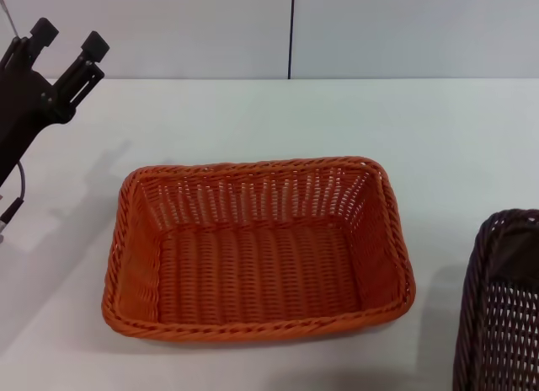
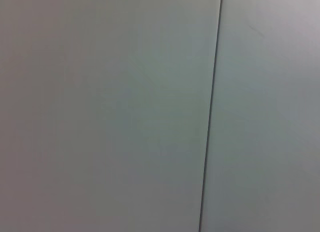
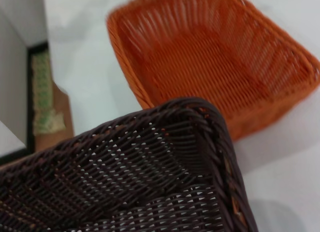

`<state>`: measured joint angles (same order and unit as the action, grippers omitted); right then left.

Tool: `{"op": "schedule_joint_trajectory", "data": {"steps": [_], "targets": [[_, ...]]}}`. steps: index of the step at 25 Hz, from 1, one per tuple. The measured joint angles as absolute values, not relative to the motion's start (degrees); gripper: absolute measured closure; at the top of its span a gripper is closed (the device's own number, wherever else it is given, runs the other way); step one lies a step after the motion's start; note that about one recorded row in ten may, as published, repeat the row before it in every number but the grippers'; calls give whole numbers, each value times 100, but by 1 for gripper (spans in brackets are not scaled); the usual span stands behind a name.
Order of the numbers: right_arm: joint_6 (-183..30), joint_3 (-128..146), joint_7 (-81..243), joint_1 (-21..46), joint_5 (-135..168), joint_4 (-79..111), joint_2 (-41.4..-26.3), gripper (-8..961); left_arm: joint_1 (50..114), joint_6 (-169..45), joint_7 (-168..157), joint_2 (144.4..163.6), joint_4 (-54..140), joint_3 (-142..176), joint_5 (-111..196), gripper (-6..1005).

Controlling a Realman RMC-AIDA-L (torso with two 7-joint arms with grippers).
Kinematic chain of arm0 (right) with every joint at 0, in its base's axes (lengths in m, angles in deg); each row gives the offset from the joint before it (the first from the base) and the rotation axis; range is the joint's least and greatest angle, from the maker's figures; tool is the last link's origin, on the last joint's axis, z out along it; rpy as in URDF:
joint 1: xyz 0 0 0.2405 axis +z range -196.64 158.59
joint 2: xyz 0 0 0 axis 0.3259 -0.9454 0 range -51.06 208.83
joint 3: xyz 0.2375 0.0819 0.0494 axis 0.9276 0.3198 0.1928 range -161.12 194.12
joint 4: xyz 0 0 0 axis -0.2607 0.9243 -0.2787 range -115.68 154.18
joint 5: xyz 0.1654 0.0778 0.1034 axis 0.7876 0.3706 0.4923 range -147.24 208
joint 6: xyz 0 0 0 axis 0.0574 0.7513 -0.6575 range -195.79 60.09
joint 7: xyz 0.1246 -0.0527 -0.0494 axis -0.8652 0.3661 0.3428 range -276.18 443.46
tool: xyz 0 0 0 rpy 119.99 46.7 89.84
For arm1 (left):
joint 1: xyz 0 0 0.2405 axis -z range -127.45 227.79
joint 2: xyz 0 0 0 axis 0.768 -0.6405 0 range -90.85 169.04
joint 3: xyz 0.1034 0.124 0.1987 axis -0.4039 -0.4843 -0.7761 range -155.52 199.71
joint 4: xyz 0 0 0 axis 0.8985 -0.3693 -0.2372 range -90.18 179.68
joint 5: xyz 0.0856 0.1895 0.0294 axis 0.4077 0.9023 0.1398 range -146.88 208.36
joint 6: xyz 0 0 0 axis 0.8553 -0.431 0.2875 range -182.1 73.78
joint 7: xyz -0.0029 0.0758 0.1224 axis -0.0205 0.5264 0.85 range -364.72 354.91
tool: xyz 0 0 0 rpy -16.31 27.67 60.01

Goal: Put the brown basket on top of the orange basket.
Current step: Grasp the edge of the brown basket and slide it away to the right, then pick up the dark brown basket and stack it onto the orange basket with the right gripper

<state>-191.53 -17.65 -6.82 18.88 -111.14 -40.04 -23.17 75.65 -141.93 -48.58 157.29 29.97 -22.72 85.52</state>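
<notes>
Currently: two baskets, well apart, not stacked

Counted: one orange basket [image 1: 257, 248], one brown basket [image 1: 503, 302], two arms, only one gripper in view.

Orange basket: flat on white table [image 1: 253, 113], centre of head view, long side across, empty, open side up. Seen again from right wrist camera [image 3: 215, 52], beyond the brown rim.

Brown basket: at robot's right, cut off by head-view edge, only the far-left corner and part of the walls showing. Clear strip of table between it and the orange one; no contact. Right wrist view filled in the foreground by its braided rim and woven inside [image 3: 135, 177]. Cannot tell whether resting on the table or lifted.

Left gripper [image 1: 72, 41]: raised at far left of head view, above the table's back-left area, well away from both baskets. Two black fingers spread apart, nothing between them. Left wrist camera: only pale wall panel [image 2: 100, 112] with one dark vertical seam.

Right gripper: not seen in any view; jaw state unknown.
</notes>
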Motion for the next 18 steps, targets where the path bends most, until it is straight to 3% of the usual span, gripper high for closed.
{"op": "schedule_joint_trajectory", "data": {"steps": [10, 18], "targets": [[-19264, -1355, -1236, 1870, -10416, -3984, -2311, 802, 7567, -14162, -4703, 15732, 2989, -2072, 8481, 189], [-19218, -1289, -2135, 1869, -9845, -4157, -2525, 802, 7582, -14205, -4700, 15741, 2981, -1631, 8480, 189]]}}
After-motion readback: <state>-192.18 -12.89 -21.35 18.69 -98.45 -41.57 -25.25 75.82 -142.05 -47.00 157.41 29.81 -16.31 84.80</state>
